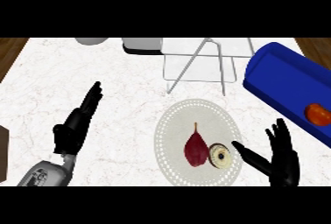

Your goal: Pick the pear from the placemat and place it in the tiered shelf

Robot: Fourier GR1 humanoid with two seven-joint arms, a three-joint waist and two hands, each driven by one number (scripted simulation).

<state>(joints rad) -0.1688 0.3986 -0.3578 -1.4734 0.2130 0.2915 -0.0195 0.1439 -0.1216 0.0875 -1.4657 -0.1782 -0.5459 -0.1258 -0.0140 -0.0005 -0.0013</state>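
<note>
On the round lacy placemat [194, 109], dark-red teardrop pear [196, 149] — right hand [281, 159] beside, fingers spread, left hand [77, 122] straight-fingered.

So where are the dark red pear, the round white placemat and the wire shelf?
Dark red pear [196, 151]: head view, on its broad body.
Round white lacy placemat [194, 111]: head view, bare part near its far rim.
White tiered wire shelf [194, 65]: head view, on its lower panel.
</note>
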